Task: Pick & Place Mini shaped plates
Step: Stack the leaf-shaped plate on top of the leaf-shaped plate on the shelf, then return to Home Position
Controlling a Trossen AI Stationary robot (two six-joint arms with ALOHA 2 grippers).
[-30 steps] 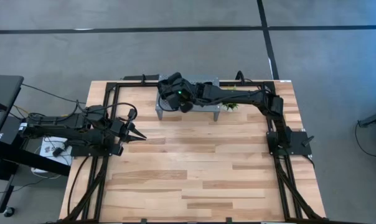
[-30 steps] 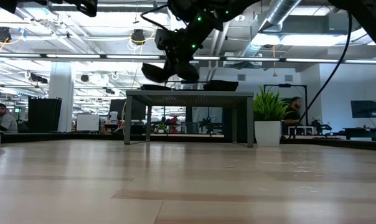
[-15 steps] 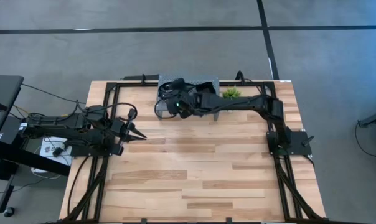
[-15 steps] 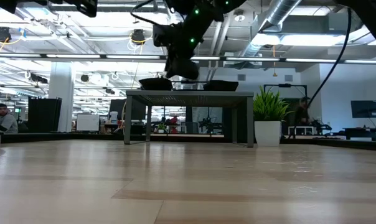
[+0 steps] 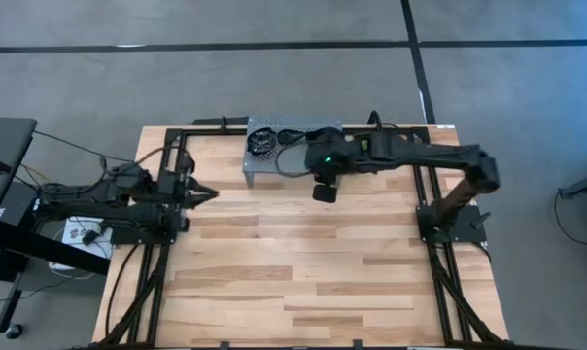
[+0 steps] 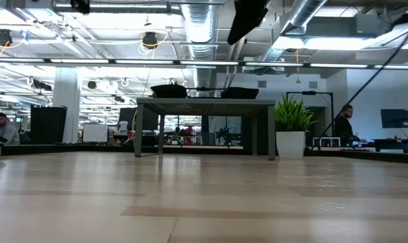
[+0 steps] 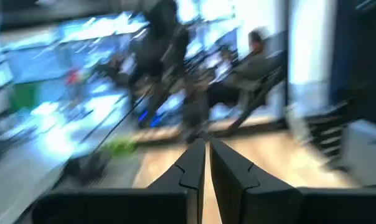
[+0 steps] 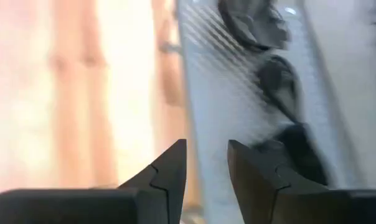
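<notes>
Far left of the wooden surface [image 5: 303,262]: left claw [image 5: 208,193] raised by the frame edge, tips pressed together to a point, nothing between them; same in the left wrist view [image 7: 202,163], fingers [image 7: 185,168] closed with only a hairline gap, empty.

Toward the middle, at the far edge: grey perforated stand [image 5: 274,167], seen level in the low view as a small metal table [image 6: 202,103]. On its left part, a dark plate [image 5: 263,139], showing in the low view as a shallow black dish [image 6: 168,89] sitting on the stand top. A second black dish [image 6: 239,92] further right on the same top. In the right wrist view, several black plates [image 8: 278,78] lying in a row along the perforated stand top [image 8: 219,106]; blurred, exact count and shapes not clear.

Right of the stand's middle: right claw [image 5: 324,191] raised above the surface, just in front of the stand, arm stretched in from the right. In the right wrist view [image 8: 203,167], fingers [image 8: 169,168] parted by a moderate gap, holding nothing, stand edge visible between them.

Further right, on the surface's far edge in the low view: green plant [image 6: 290,115] in a white pot, and a person [image 6: 342,125] standing in the room beyond.
</notes>
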